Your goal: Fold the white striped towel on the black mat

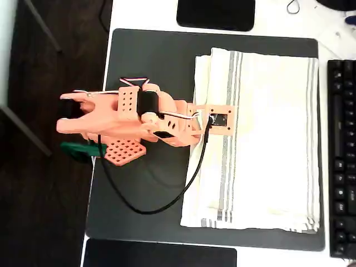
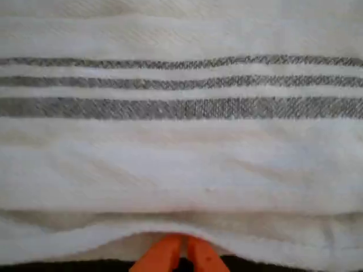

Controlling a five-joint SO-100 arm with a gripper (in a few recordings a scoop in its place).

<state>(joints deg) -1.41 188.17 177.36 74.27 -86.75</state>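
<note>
White striped towel (image 2: 181,164) on black mat (image 1: 150,61); gripper (image 2: 180,256) fingertips together at its edge.

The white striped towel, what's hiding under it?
The black mat lies under the white striped towel; its bare edges show around it. The towel covers whatever else is beneath.

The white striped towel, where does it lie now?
In the overhead view the white striped towel lies on the right half of the black mat, next to the keyboard at the right edge.
</note>
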